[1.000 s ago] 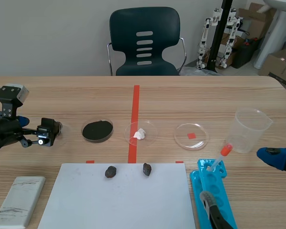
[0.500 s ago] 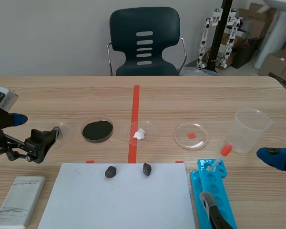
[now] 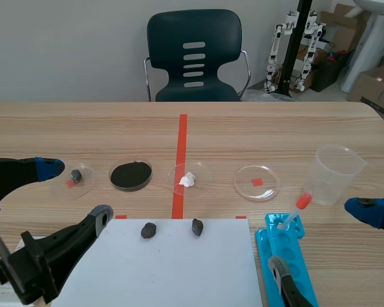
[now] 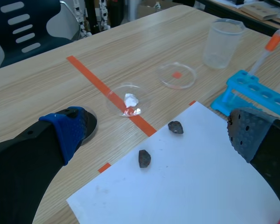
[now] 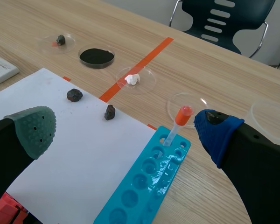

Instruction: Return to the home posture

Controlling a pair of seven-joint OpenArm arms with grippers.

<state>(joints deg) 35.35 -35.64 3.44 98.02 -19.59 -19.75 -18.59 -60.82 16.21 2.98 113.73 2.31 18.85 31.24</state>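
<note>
We note left claw [image 4: 158, 133] spread, empty, over paper [image 4: 191, 186], stone [image 4: 144, 158] just ahead. Right claw [image 5: 126, 133] spread, empty, blue rack [image 5: 144, 186] just ahead. Nothing held; we judge both arms free to withdraw.

Wooden table [image 3: 275, 128] carries white sheet [image 3: 160, 275], petri dishes [image 3: 256, 182], beaker [image 3: 336, 174], blue rack [image 3: 301, 256]

Dark chair [image 3: 194, 56] behind wooden table [image 3: 275, 128]

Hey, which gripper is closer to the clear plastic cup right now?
Right. The right gripper is open close beside the plastic cup, toward the robot. The left gripper is open far off at the opposite side, by a corner of the white sheet.
</note>
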